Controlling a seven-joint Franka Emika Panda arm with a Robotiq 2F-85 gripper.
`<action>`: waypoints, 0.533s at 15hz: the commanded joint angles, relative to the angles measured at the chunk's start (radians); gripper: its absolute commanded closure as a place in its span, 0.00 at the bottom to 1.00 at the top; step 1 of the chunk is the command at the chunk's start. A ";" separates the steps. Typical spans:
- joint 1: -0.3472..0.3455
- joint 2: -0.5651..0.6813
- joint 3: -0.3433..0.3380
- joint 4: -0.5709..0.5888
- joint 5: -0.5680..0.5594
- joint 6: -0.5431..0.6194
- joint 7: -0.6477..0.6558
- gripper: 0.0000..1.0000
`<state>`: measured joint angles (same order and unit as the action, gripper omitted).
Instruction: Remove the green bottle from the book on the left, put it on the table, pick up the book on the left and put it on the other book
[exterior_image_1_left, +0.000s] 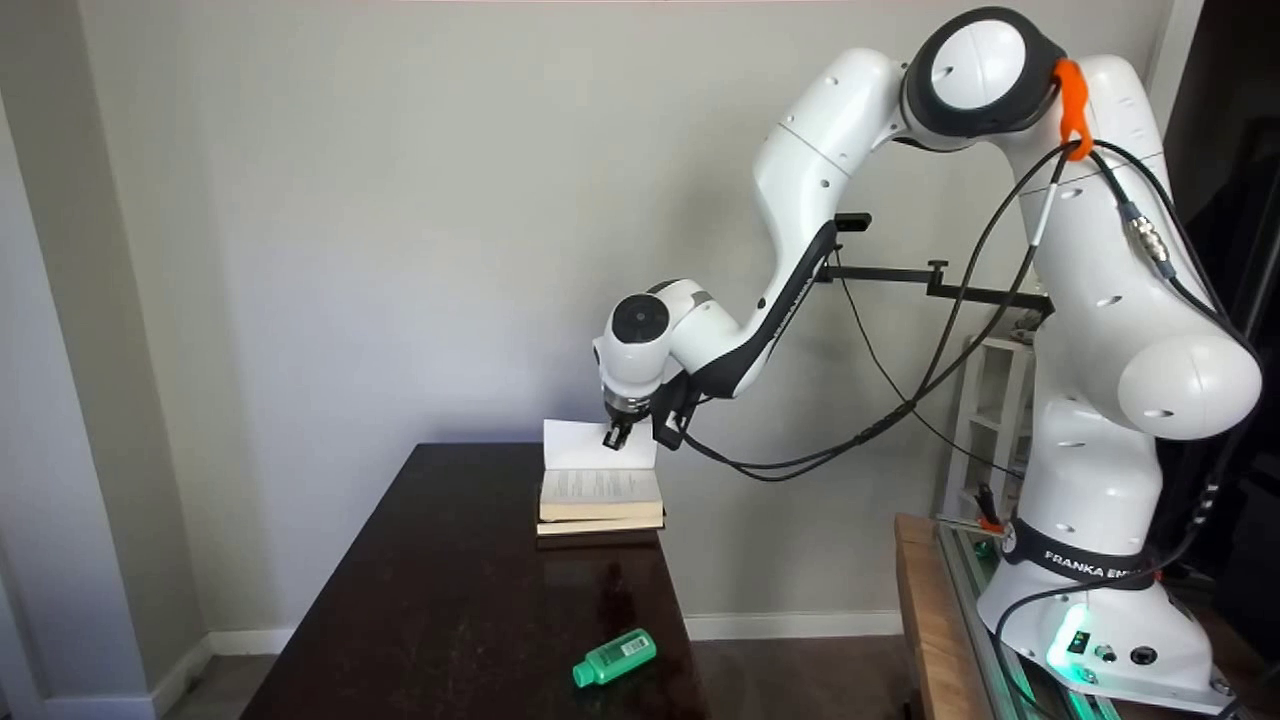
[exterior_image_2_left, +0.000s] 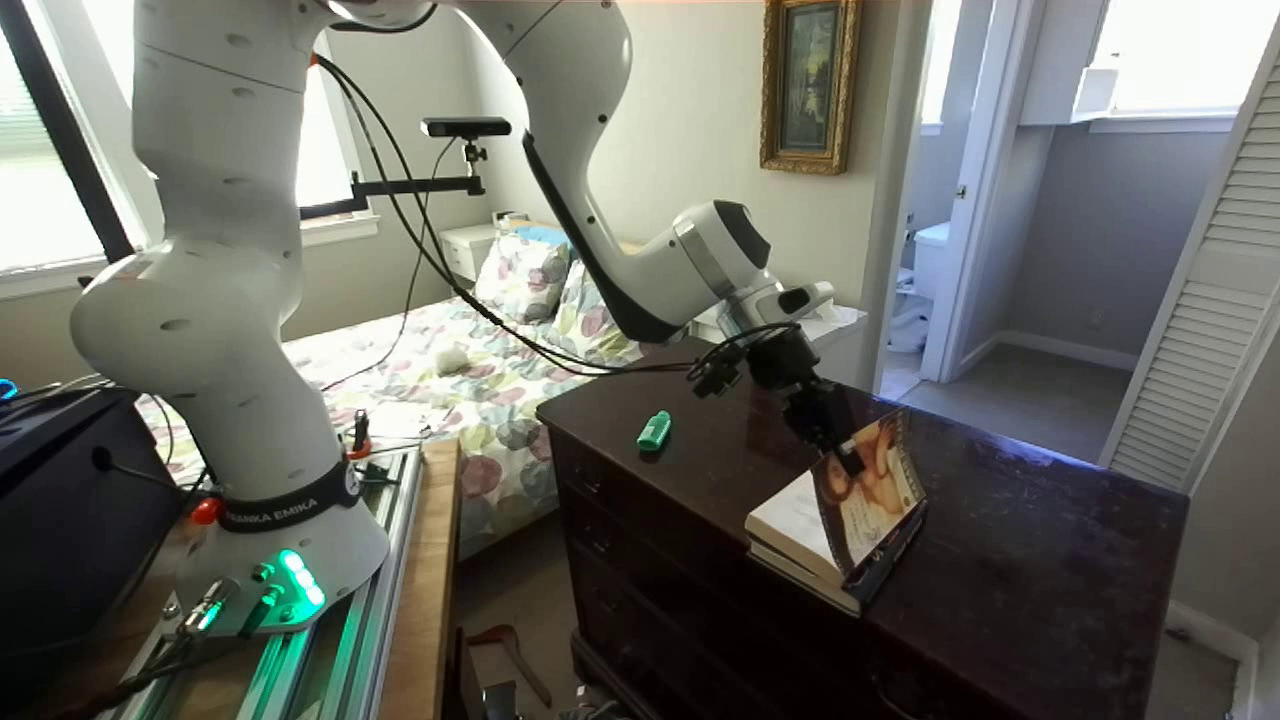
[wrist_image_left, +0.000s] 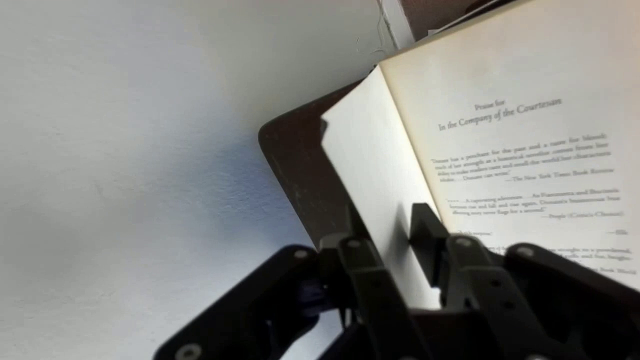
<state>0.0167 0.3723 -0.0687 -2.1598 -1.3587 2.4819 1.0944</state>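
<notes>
print (wrist_image_left: 500, 114) on the open page (wrist_image_left: 530, 155) of the upper book (exterior_image_2_left: 795, 520) reads, in the wrist view, "praise for in the company of the courtesan"; further down, "the new york times book review" and "people" can be picked out, the rest too blurred. a band (exterior_image_1_left: 1080, 560) at the foot of the arm (exterior_image_1_left: 820, 140) says "franka emika" across the two exterior views. the bottle (exterior_image_1_left: 610, 660) bears a pale label (exterior_image_1_left: 634, 646), too small to read. it lies on its side on the table (exterior_image_1_left: 430, 600), near the edge, well apart from the gripper (wrist_image_left: 390, 225). the fingers (wrist_image_left: 427, 235) stand apart, one on either side of the upper book's raised, tilted cover (exterior_image_2_left: 885, 495); whether either touches it cannot be told. the upper book rests on the lower book (exterior_image_1_left: 600, 528), which sits on the table.
</notes>
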 joint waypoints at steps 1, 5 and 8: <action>0.001 0.011 0.008 0.026 -0.037 -0.031 0.035 0.39; 0.001 -0.013 0.024 0.021 -0.012 -0.015 0.023 0.10; 0.000 -0.031 0.047 0.011 0.012 0.007 0.003 0.00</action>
<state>0.0181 0.3641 -0.0438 -2.1402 -1.3575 2.4726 1.0977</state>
